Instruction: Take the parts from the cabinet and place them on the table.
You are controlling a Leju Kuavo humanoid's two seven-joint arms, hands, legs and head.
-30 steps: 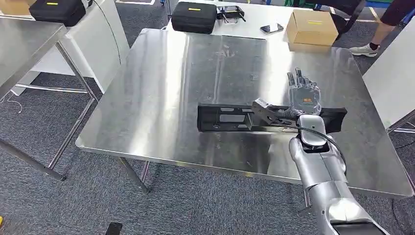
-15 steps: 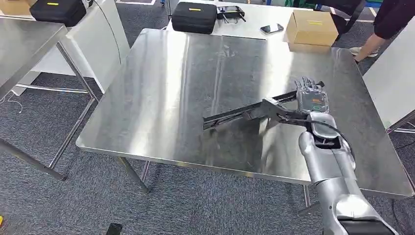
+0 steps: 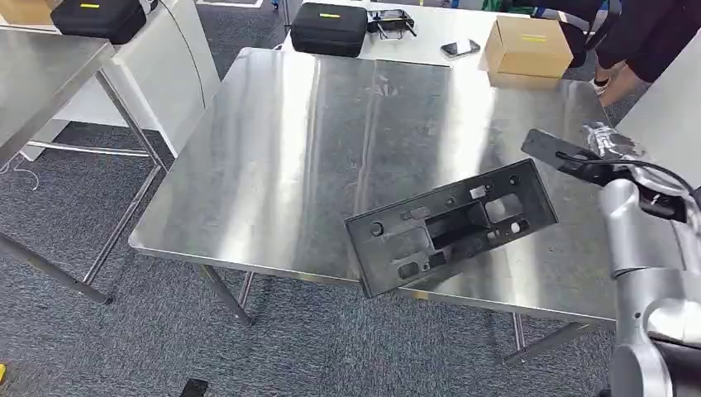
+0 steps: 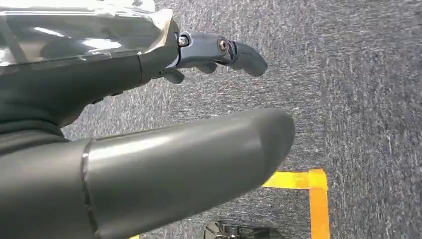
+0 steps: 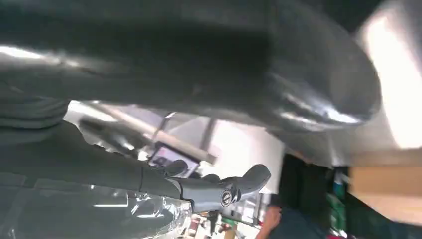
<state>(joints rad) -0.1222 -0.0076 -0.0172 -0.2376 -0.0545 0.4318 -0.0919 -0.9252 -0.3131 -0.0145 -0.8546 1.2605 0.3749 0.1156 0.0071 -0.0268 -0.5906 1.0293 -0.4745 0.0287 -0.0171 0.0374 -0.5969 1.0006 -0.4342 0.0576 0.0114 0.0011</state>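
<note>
The black plastic part (image 3: 450,225), a long flat frame with several cut-outs, lies face up and askew on the steel table (image 3: 314,141). Its near left corner reaches past the table's front edge. My right hand (image 3: 613,142) is raised above the table's right side, apart from the part, fingers spread and holding nothing. In the right wrist view the same hand (image 5: 219,191) shows straight fingers with nothing between them. My left hand (image 4: 219,50) hangs over grey carpet, fingers apart and holding nothing.
Beyond the steel table, a second table carries a black case (image 3: 329,26), a phone (image 3: 459,48) and a cardboard box (image 3: 527,45). A person (image 3: 645,37) stands at the far right. Another steel table (image 3: 41,74) is on the left. Yellow tape (image 4: 308,181) marks the floor.
My right hand let go of the black part and swung up and to the right. The part turned from on edge to face up and slid toward the table's front edge.
</note>
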